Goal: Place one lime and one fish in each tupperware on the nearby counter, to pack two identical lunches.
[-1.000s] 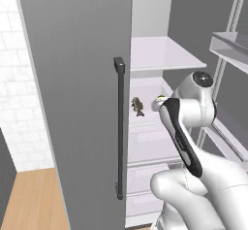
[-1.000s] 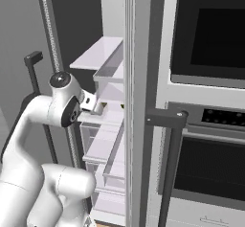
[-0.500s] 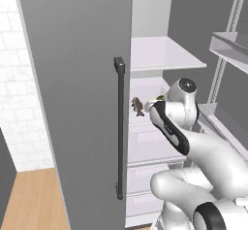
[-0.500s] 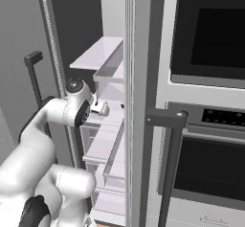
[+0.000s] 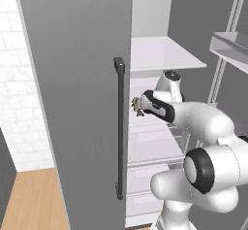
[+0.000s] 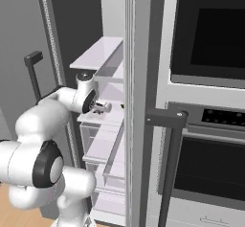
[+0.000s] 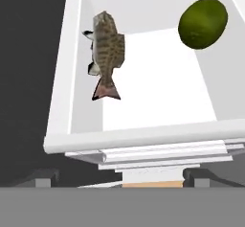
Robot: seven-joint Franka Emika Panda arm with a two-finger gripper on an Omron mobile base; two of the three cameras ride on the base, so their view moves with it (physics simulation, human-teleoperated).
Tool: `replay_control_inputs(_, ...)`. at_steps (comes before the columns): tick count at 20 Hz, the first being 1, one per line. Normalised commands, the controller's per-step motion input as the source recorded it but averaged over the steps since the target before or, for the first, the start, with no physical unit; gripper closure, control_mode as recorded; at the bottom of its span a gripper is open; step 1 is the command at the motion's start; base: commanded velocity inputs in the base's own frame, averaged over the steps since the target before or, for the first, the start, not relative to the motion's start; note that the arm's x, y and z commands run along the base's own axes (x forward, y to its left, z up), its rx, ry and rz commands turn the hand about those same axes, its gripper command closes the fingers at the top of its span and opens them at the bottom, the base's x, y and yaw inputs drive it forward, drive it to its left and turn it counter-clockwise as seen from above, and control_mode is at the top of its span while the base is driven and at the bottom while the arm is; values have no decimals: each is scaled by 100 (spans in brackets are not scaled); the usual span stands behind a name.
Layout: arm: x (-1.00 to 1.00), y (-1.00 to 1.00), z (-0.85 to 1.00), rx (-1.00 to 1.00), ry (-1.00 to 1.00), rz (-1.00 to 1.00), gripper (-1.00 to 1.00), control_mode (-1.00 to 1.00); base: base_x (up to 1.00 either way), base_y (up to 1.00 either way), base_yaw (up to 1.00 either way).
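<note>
Fish [image 7: 107, 49] lies on the white fridge shelf [image 7: 158, 96] at eleven o'clock from your gripper [image 7: 117, 178], long axis running twelve to six, tail toward you. Lime [image 7: 203, 23] sits at one o'clock. Your jaws stand wide apart, holding nothing.

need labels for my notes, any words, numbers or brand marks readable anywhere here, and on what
None can be read.
Oven panel: a few small pale marks, too small to read.
Fish, lime, fridge shelf and fridge door: no text or marks.
</note>
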Motion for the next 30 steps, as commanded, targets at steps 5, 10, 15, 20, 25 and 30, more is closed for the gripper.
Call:
replay_control_inputs(5,56,7,-25,1,0,4,-100,-100,0,0,0)
replay_control_inputs(10,63,3,-28,0,2,1,-100,-100,0,0,0)
replay_control_inputs(15,62,0,-46,3,6,0,-100,-100,0,0,0)
replay_control_inputs(20,60,2,-13,4,1,0,-100,-100,0,0,0)
replay_control_inputs(25,49,16,-19,0,0,0,-100,-100,0,0,0)
replay_control_inputs(30,18,20,-26,0,0,0,-100,-100,0,0,0)
